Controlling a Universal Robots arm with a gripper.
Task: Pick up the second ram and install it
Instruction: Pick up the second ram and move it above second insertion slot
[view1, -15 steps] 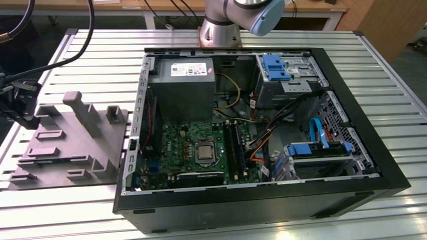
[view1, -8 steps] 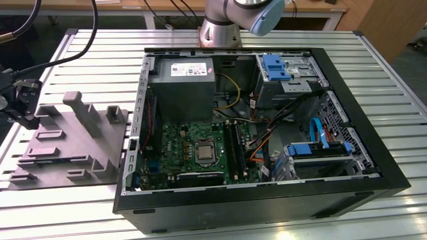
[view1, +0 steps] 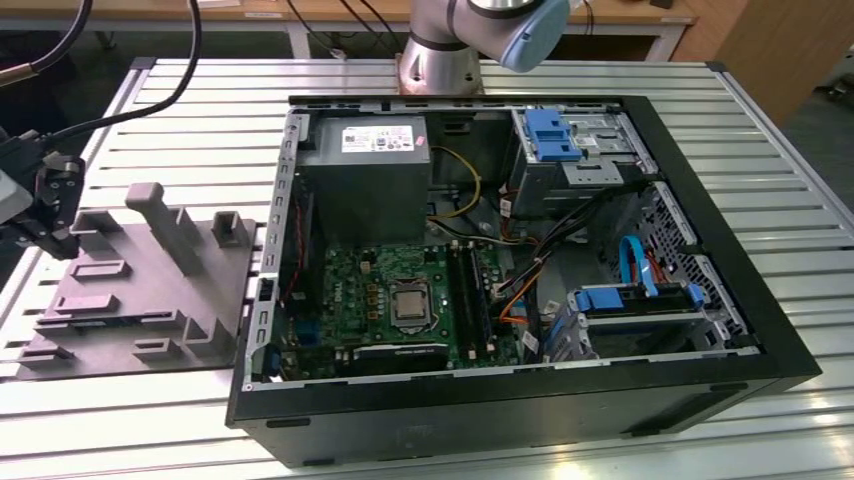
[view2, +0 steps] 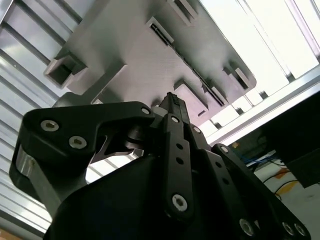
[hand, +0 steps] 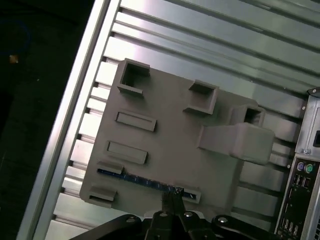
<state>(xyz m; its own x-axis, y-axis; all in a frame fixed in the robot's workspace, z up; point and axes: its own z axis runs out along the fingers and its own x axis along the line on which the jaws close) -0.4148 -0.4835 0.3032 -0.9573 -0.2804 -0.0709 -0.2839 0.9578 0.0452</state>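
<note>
At the exterior view's lower left, the second ram (view1: 118, 320), a long, narrow blue-green circuit-board stick, lies along the near edge of a grey moulded fixture plate (view1: 160, 270) on the slatted aluminium surface (view1: 761, 140). Its long axis runs across the frame, parallel to that edge. The black end effector (view1: 56, 240) hangs apart from it, over the plate's upper left part, so the stick lies lower in frame. The fingers appear drawn narrow and hold nothing. In the first wrist view the fingertips (hand: 166, 200) line up with one end of the stick.
</note>
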